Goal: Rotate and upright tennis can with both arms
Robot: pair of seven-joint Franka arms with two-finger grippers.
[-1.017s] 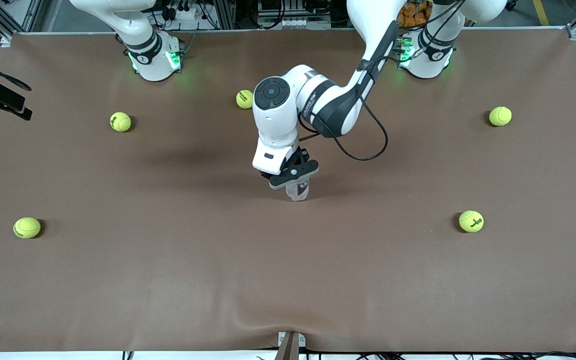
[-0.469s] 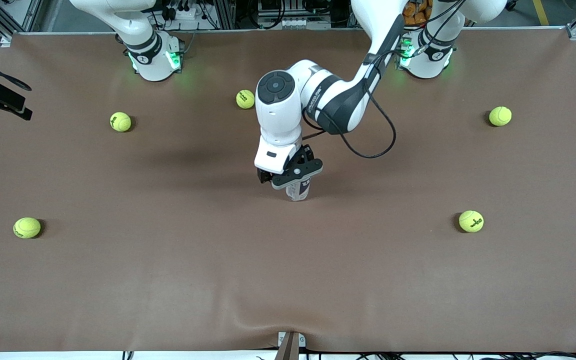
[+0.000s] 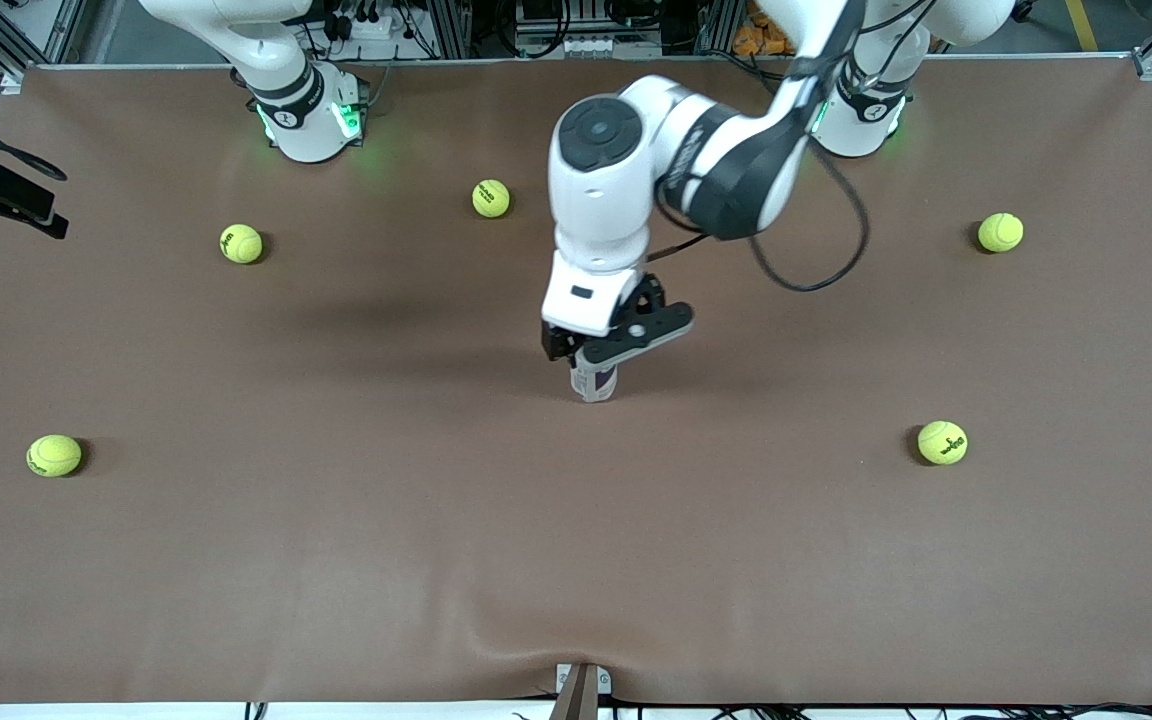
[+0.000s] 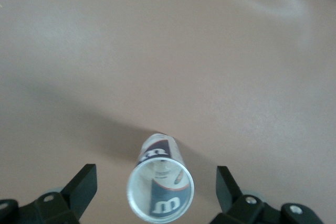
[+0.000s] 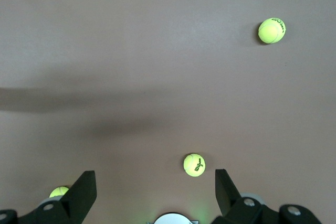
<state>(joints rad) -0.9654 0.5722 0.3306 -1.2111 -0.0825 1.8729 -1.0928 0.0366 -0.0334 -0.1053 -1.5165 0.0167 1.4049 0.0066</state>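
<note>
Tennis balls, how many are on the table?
5. Three farther from the camera: one and one by the right arm's base, one toward the left arm's end. Two nearer: and. None looks hidden.

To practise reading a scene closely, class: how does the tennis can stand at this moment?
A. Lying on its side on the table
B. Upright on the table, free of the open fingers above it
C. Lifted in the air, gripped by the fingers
B: the tennis can stands upright, with the left gripper over it, fingers spread clear of its rim.
</note>
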